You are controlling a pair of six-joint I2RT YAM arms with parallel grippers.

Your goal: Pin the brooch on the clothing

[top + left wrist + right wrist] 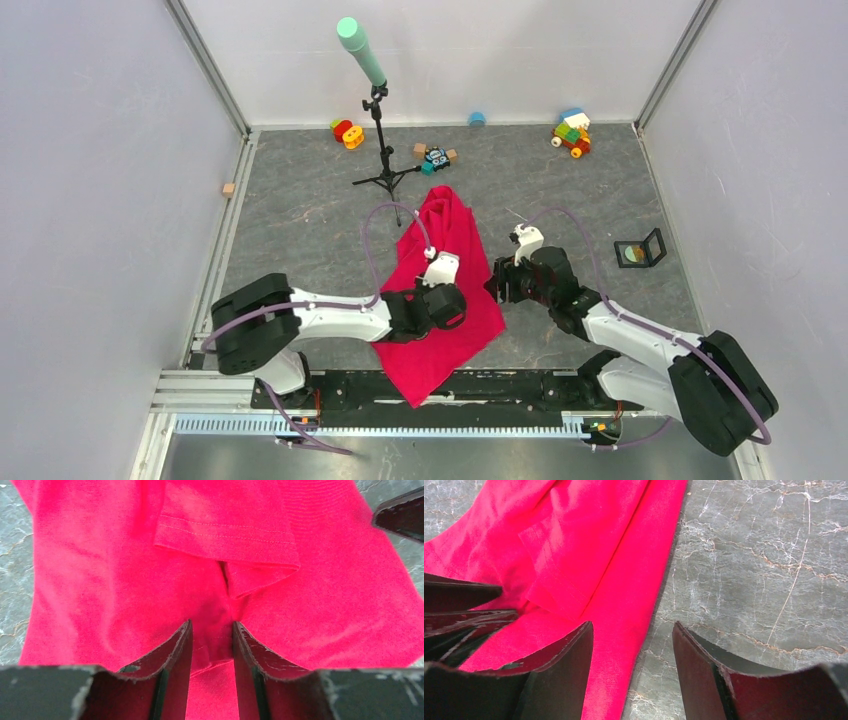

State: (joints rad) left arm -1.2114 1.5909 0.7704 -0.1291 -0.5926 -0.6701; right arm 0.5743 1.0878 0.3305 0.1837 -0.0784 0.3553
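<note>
The clothing (445,235) is a bright red-pink shirt lying crumpled mid-table, with a folded sleeve hem (225,540) showing in the left wrist view. My left gripper (447,305) (212,625) presses down on it, jaws narrowed onto a bunched ridge of fabric. My right gripper (497,285) (633,625) stands open across the shirt's right edge (624,630), one finger over fabric and one over bare table. The brooch (632,254), a small yellowish-green disc, sits in a small black open case to the right, away from both grippers.
A black tripod stand (378,150) with a green-tipped pole rises behind the shirt. Toy blocks (347,132) (434,157) (572,132) lie along the back wall, and a wooden cube (229,189) sits at the left. White walls enclose the grey marbled table (300,220).
</note>
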